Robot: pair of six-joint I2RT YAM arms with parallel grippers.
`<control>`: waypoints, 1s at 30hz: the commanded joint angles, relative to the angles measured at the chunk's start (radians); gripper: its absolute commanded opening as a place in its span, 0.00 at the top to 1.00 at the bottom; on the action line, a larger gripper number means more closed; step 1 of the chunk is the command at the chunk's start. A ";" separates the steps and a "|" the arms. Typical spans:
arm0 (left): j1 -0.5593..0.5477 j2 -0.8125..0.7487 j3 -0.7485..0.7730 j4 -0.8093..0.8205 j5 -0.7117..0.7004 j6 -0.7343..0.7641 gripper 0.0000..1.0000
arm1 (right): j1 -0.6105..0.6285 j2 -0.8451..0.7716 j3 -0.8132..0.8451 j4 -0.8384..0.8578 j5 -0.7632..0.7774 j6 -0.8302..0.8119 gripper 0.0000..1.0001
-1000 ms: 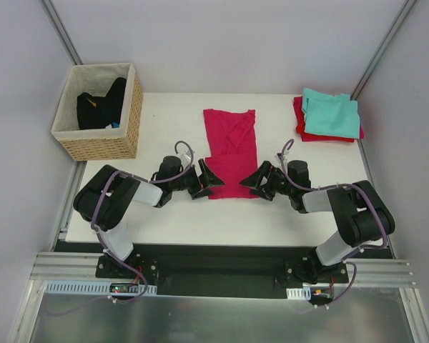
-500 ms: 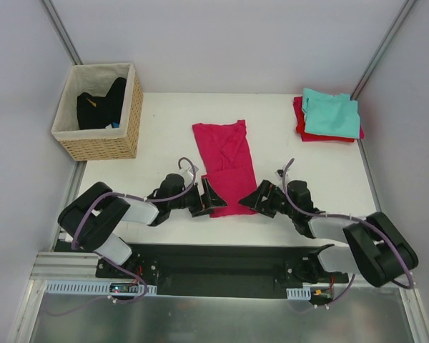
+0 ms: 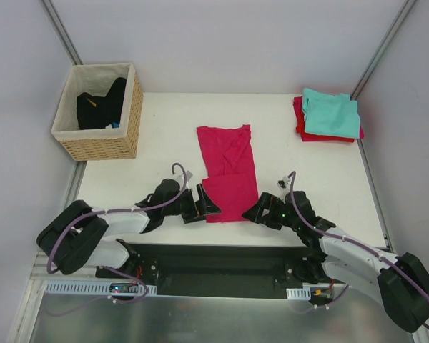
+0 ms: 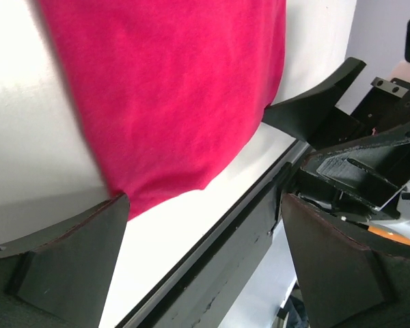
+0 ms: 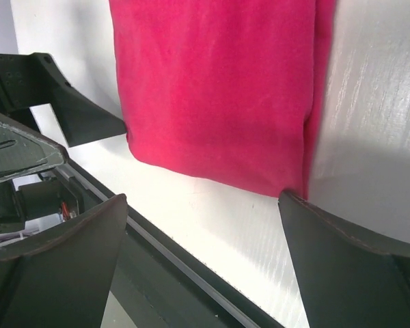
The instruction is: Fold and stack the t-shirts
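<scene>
- Centrally on the worktop point(image 3: 157, 153) lies the magenta t-shirt point(image 3: 227, 171), folded into a narrow strip whose long axis runs straight away from the arm bases.
- Its near hem sits between the two claws. The left claw point(image 3: 202, 203) is just beside the near-left corner and the right claw point(image 3: 263, 212) just beside the near-right one, about equally close.
- Both claws are spread wide and pinch nothing.
- The teal t-shirt point(image 3: 332, 114) rests on the red t-shirt point(image 3: 300, 121) at the far right corner, well apart.
- Judging from this, the next fold takes the near hem toward the far end.
</scene>
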 commanded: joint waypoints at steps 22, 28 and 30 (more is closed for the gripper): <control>-0.009 -0.181 0.018 -0.391 -0.120 0.063 0.05 | 0.001 -0.195 0.075 -0.429 0.191 -0.175 0.03; -0.009 -0.067 -0.005 -0.251 -0.093 0.039 0.12 | -0.019 -0.137 0.078 -0.386 0.171 -0.181 0.05; -0.009 -0.049 -0.004 -0.236 -0.094 0.039 0.17 | -0.024 -0.120 0.079 -0.375 0.164 -0.185 0.08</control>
